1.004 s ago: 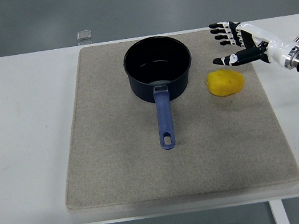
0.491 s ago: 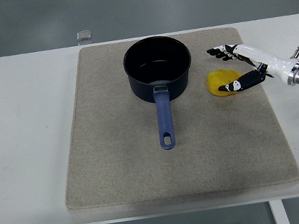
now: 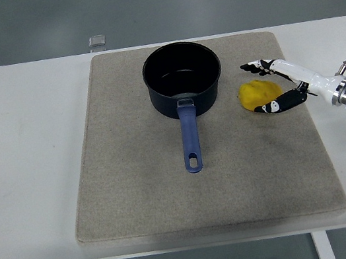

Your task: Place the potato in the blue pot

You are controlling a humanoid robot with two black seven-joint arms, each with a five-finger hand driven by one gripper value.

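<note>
On the grey mat [image 3: 138, 196], the blue pot [image 3: 182, 77] sits with its handle pointing to 6 o'clock. At its 3 o'clock lies the potato [image 3: 255, 95], the right hand's [image 3: 285, 81] fingers [image 3: 275, 106] half-curled around it.

No text, label, brand, number or sign can be read anywhere here. The dark blue pot [image 3: 183, 78], the yellow potato [image 3: 257, 94], the beige felt mat [image 3: 134, 176] and the white bench [image 3: 24, 162] all show plain, unmarked surfaces.
</note>
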